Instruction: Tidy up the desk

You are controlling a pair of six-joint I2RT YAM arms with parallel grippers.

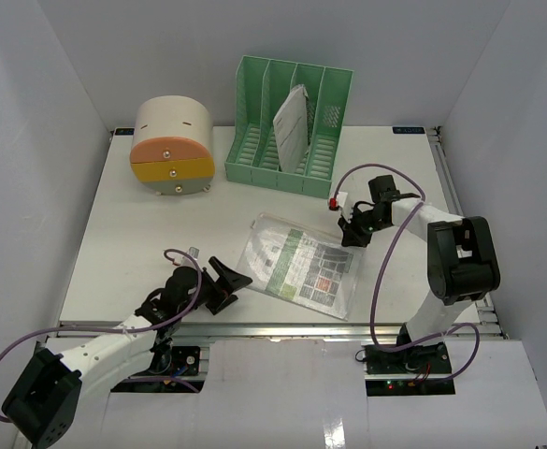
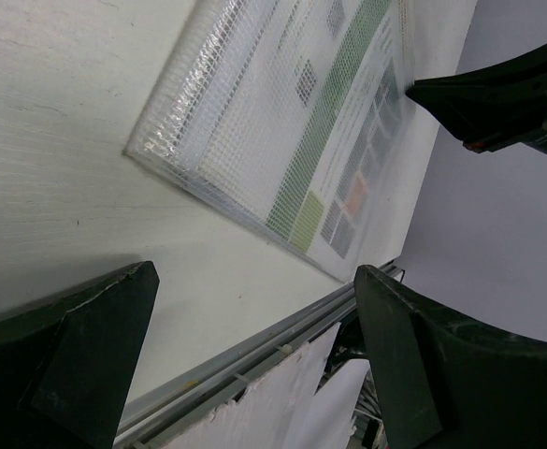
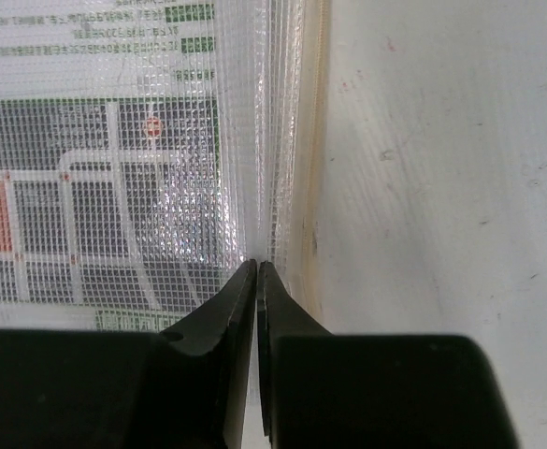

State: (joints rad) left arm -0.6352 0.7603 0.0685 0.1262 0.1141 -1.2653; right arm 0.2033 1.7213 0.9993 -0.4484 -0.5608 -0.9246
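A clear mesh pouch with printed sheets inside lies flat on the white desk, front of centre. My right gripper is at the pouch's far right corner. In the right wrist view the gripper is shut, with the pouch's edge pinched between the tips. My left gripper is open and empty, low over the desk just left of the pouch. In the left wrist view the gripper has wide-apart jaws, with the pouch beyond them.
A green slotted file rack stands at the back centre with a white document leaning in one slot. A cream-and-orange rounded drawer box sits at the back left. The metal rail marks the desk's near edge.
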